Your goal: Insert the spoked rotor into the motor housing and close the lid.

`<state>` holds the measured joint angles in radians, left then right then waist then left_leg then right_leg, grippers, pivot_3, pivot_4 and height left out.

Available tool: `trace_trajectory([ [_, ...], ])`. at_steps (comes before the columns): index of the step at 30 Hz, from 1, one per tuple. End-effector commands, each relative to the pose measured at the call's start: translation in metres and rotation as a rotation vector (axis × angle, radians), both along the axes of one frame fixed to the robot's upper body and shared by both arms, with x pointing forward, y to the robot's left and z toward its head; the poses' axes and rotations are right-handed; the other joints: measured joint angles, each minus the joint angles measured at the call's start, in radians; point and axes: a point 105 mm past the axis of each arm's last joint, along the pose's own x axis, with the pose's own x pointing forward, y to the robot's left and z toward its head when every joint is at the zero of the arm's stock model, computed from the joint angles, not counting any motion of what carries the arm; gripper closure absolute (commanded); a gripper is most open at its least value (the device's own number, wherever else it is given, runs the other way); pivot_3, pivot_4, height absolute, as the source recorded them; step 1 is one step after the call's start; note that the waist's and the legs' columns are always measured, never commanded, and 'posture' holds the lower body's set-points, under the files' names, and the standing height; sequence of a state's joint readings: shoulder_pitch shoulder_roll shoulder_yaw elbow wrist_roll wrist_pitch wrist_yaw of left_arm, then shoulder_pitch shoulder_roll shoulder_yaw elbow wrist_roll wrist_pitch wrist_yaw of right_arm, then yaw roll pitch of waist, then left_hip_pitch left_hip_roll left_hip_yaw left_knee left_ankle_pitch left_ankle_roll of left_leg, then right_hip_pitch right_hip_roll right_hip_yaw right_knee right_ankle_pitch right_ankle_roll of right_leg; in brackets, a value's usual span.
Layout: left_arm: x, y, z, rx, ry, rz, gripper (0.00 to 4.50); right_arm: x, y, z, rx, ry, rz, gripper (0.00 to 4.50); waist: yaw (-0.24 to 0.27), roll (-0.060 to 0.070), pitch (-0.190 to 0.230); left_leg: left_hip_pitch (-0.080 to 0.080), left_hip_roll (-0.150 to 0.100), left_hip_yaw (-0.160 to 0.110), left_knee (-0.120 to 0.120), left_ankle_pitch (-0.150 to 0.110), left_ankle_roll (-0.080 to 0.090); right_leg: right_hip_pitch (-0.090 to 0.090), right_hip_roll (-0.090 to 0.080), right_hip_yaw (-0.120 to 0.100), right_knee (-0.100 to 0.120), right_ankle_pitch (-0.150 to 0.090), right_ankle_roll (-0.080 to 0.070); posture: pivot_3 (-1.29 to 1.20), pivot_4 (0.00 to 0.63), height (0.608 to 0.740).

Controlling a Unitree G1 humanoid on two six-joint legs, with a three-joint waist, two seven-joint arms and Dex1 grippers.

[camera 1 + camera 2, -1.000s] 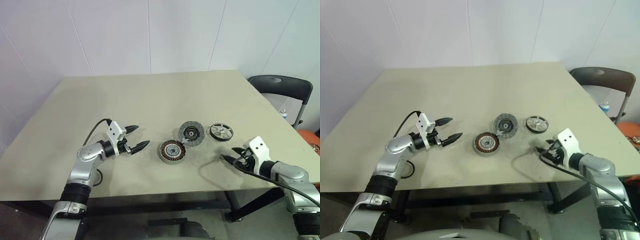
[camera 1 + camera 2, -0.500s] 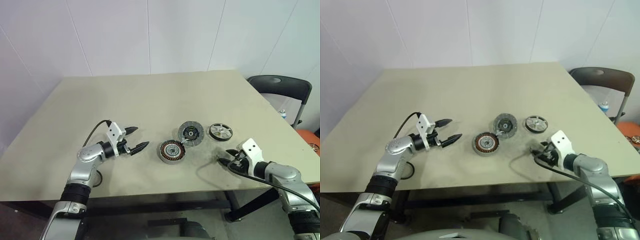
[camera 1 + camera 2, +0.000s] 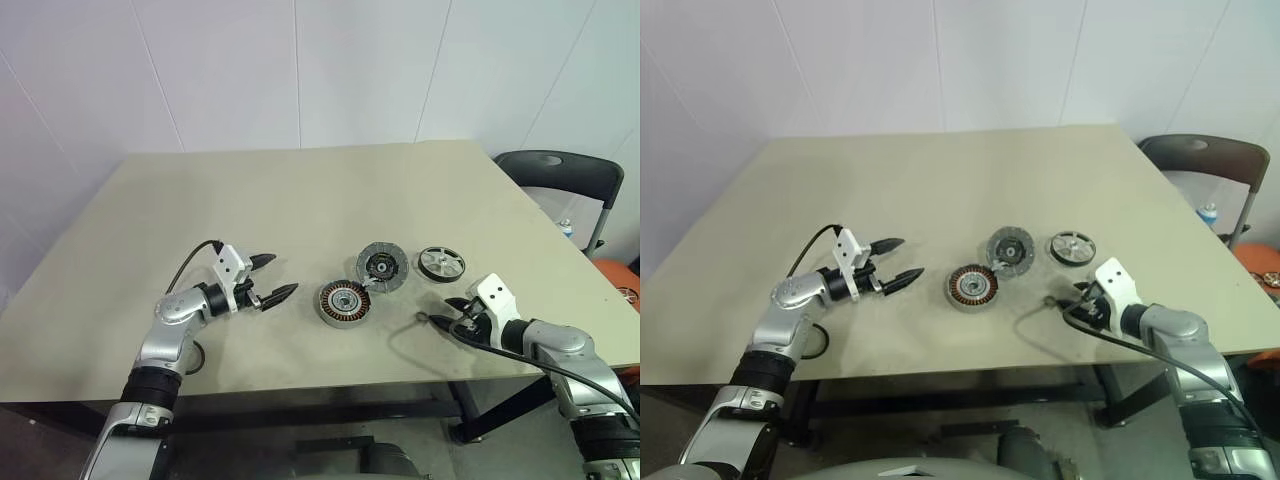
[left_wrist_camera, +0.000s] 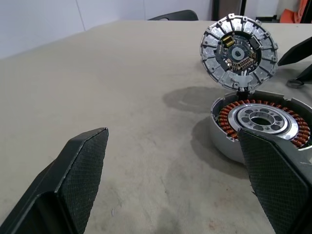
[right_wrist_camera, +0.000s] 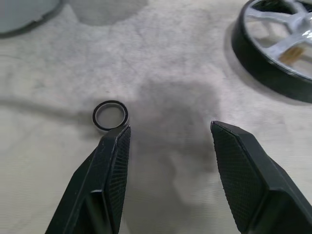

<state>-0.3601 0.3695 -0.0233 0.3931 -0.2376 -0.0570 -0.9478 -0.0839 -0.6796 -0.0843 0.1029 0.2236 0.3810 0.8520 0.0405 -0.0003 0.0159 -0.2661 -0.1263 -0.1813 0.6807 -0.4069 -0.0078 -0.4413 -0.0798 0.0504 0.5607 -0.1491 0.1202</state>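
both pincers gape empty; left pincer [image 4: 170, 185] finger partly hides the motor housing [image 4: 261, 124].

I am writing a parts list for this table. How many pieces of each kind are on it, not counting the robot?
Motor housing: 1
Lid, standing open at the housing's edge: 1
Spoked rotor: 1
Small black ring: 1
Total: 4
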Motion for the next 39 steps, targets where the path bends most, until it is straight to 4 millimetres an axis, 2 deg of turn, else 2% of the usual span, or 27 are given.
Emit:
trace_trajectory([
  [1,0.002,-0.002,0.01,0.002,-0.044,-0.005,0.0,0.002,0.013,0.015,0.063,-0.03,0.049,1.75,0.0,0.0,0.0,0.0,0.0,0.0,0.0,0.0,0.0,0.0,0.0,0.0,0.0,0.0,0.0,0.0,0.0,0.74],
  [9,0.002,-0.001,0.009,0.009,-0.041,-0.005,0.0,0.001,0.019,0.014,0.066,-0.012,0.074,1.75,0.001,0.0,0.0,0.0,0.0,0.0,0.0,0.0,0.0,0.0,0.0,0.0,0.0,0.0,0.0,0.0,0.0,0.74],
  [18,0.003,-0.003,0.012,0.01,-0.045,-0.008,0.0,0.005,0.041,0.005,-0.006,-0.014,0.141,1.75,-0.002,-0.001,0.0,0.001,0.001,0.002,0.0,0.0,0.0,0.001,0.0,0.0,0.0,0.001,-0.001,0.0,0.0,0.74],
  [26,0.004,-0.002,0.013,0.013,-0.048,-0.001,0.0,0.008,0.051,0.001,-0.012,-0.009,0.171,1.75,-0.002,-0.001,0.0,0.004,0.003,0.009,0.0,0.0,0.0,0.001,0.0,0.0,0.0,0.003,0.0,0.0,0.0,0.74],
  [29,0.004,0.0,0.014,0.014,-0.052,0.004,0.0,0.009,0.052,0.001,-0.006,-0.009,0.175,2.35,-0.002,-0.001,0.0,0.004,0.003,0.009,0.0,0.0,0.0,0.001,0.0,0.0,0.0,0.003,0.0,0.0,0.0,0.74],
  [35,0.005,0.0,0.015,0.017,-0.055,0.007,0.0,0.01,0.044,0.002,-0.015,-0.004,0.162,4.37,0.0,-0.001,0.0,0.005,0.003,0.009,0.0,0.0,0.0,0.002,0.0,0.001,0.0,0.004,0.0,0.0,0.0,0.74],
  [39,0.005,0.0,0.015,0.016,-0.055,0.008,0.0,0.008,0.037,0.002,-0.004,0.006,0.14,4.37,0.0,-0.001,0.0,0.006,0.003,0.01,0.0,0.0,0.0,0.003,0.0,0.001,-0.001,0.004,0.0,0.0,0.0,0.74],
])
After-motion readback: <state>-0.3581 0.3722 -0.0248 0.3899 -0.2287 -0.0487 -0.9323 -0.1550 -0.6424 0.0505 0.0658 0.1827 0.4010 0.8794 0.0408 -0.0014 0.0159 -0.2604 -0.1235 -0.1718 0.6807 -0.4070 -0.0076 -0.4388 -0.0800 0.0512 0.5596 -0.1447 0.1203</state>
